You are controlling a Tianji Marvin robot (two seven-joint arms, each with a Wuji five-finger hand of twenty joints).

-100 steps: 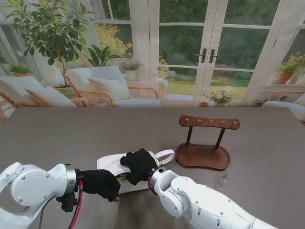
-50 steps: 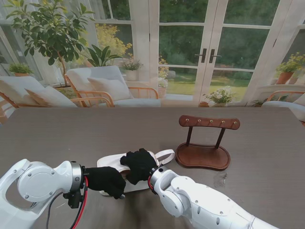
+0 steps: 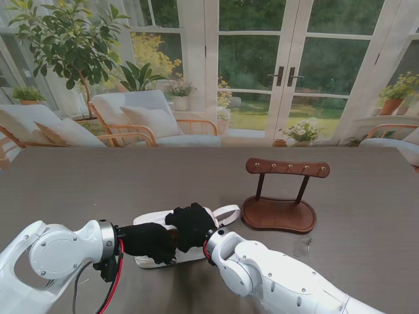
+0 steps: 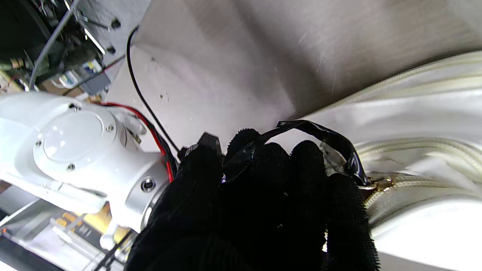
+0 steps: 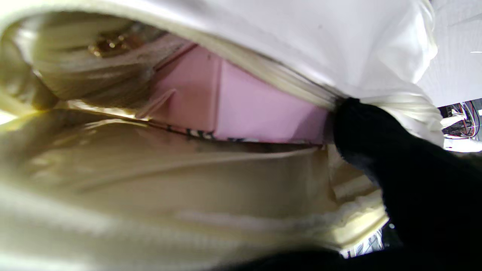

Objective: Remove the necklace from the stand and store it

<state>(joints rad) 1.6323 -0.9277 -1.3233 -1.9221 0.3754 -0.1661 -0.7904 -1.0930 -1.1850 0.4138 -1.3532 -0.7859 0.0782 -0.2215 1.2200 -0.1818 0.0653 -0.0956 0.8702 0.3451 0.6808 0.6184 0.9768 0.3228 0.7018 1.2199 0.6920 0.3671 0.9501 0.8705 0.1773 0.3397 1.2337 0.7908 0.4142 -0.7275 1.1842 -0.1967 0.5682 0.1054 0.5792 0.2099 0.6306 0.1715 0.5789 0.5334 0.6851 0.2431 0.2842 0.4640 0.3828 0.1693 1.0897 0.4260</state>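
Necklace is nowhere visible: the wooden stand on our right has bare pegs, so we judge the necklace is probably already inside the white pouch, though we cannot confirm it.

The pouch lies flat on the grey table, near us. Our left hand is curled closed on a black loop that appears tied to the gold zipper pull. Our right hand presses down on the pouch, with a finger hooked inside the mouth, where a pink boxy item shows.

Risks, as we judge them: that finger sits in the zipper's path, so pulling could jam against it. The soft fabric could bunch or catch in the zipper teeth. If the right hand loosens, the pouch may slide with the pull.

The pouch's strap trails toward the stand, close beside its base. Both hands crowd together, hiding the opening from the overhead view.
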